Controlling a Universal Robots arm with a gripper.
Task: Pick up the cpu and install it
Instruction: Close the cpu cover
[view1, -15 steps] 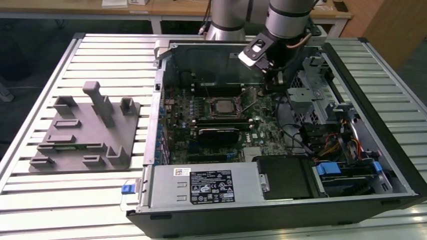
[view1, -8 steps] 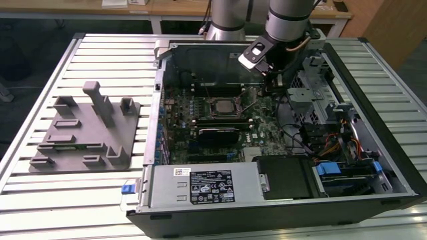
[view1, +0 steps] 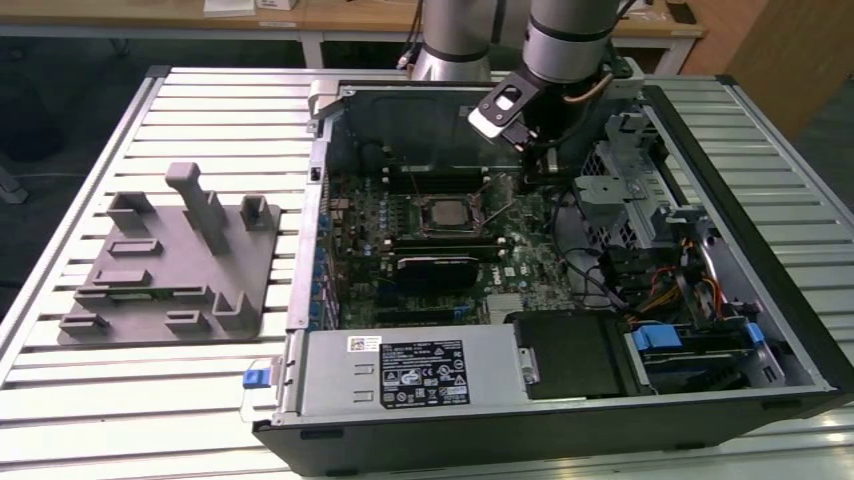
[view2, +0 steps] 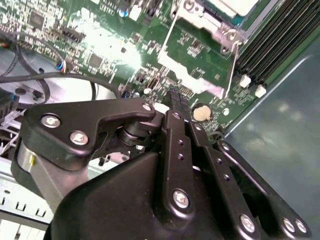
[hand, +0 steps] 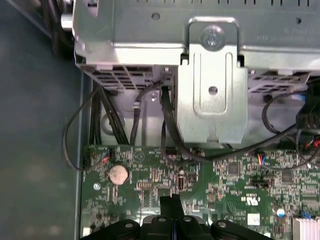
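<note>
jaws: closed on nothing, low over motherboard (hand: 225, 185) beside coin cell (hand: 118, 173) | cpu (view1: 443, 212): seemingly seated in its socket (view2: 212, 30) mid-board, apart from jaws toward the exterior view's left | case (view1: 534, 440): open on slatted worktop (view1: 200, 400)

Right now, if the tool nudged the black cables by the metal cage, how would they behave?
Probably floppy: the black cables hang in loose curves. Likely tethered, not free to slide, since they run from the metal cage to the green board.
</note>
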